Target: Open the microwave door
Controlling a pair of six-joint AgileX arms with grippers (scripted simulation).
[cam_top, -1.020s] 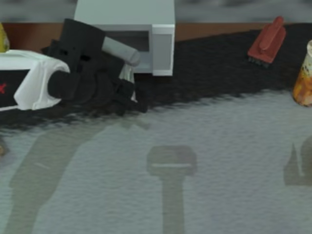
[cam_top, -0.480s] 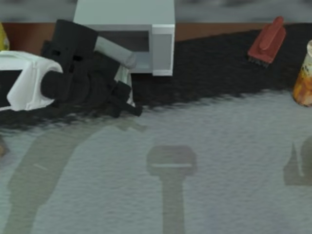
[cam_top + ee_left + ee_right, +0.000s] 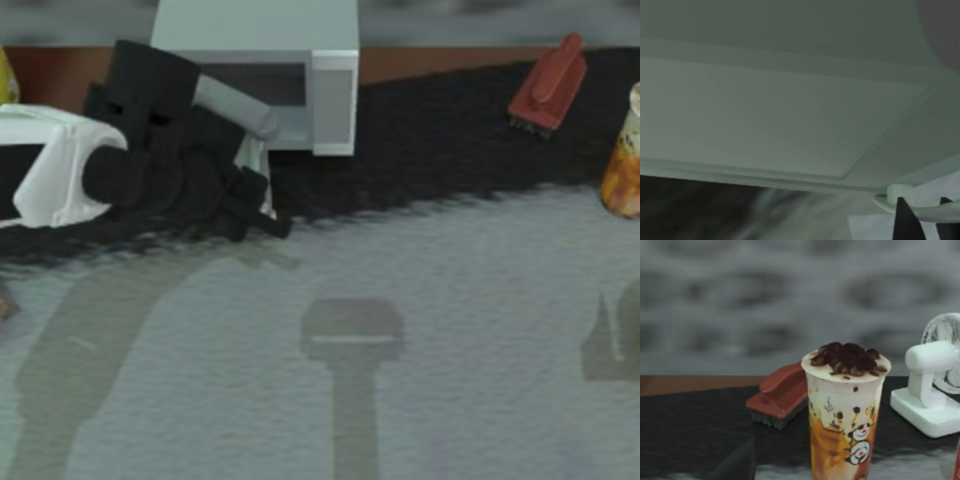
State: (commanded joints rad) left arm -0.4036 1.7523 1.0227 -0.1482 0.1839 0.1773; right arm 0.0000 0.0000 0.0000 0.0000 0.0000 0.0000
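The silver-white microwave [image 3: 255,30] stands at the back of the table, left of centre, and its grey inside shows. The microwave door [image 3: 258,165] is swung out toward the left front. My left gripper [image 3: 262,212] is at the door's free edge. In the left wrist view the door panel [image 3: 765,110] fills most of the picture. There my left gripper [image 3: 925,220] has its two dark fingertips [image 3: 903,222] on either side of the pale curved door handle [image 3: 927,209], shut on it. My right arm is outside the top view.
A red brush [image 3: 548,85] lies at the back right on a black cloth [image 3: 450,130]. A tall drink cup [image 3: 625,165] stands at the right edge. The right wrist view also shows a white fan [image 3: 935,390]. A yellow object [image 3: 5,80] sits at the far left.
My left arm has shifted a little to the left with the door handle, swinging the door slightly wider. In the last half second almost nothing moved.
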